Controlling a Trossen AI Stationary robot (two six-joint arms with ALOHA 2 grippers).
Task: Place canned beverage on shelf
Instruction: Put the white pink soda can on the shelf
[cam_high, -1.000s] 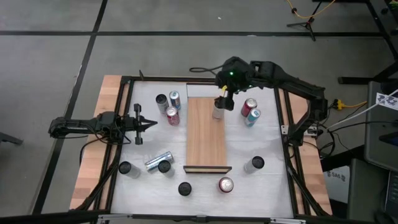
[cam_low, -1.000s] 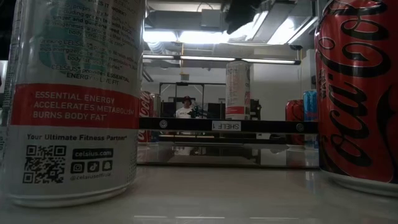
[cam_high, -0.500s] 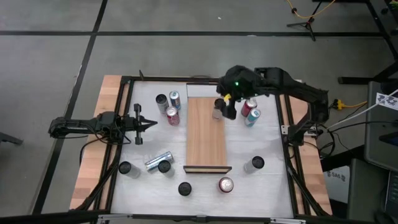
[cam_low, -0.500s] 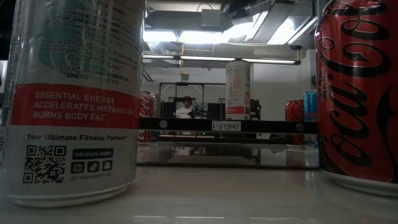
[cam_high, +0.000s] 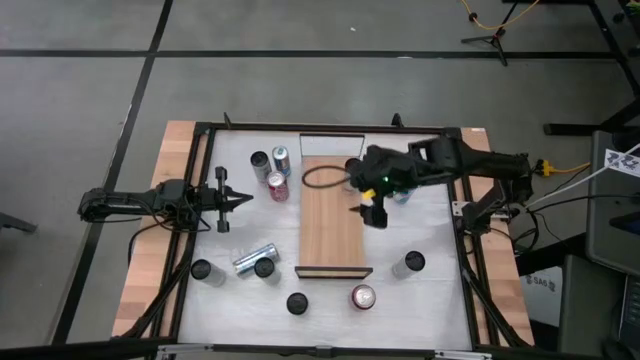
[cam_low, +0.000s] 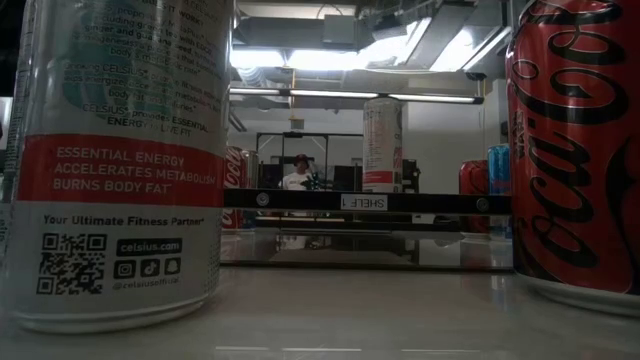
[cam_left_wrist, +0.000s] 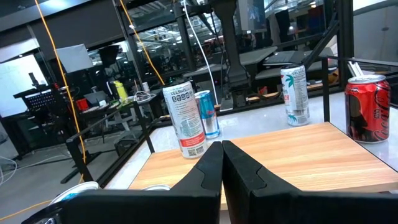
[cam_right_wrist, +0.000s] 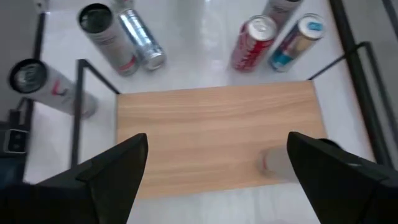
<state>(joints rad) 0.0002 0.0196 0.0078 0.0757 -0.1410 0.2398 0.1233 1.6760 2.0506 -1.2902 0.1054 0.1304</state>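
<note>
The right end effector (cam_high: 372, 214) hangs wide open over the shelf's (cam_high: 330, 235) three o'clock edge. A white can (cam_low: 382, 145) stands on the shelf toward twelve o'clock. The left end effector (cam_high: 240, 200) waits closed at nine o'clock over the table (cam_high: 430, 300).

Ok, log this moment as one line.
right gripper: open, over shelf edge | can: upright on shelf | left gripper: shut, waiting at left

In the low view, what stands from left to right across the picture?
Celsius can → red can behind the shelf → person in the room beyond → tall white can on the shelf → red can → blue can → Coca-Cola can.
</note>
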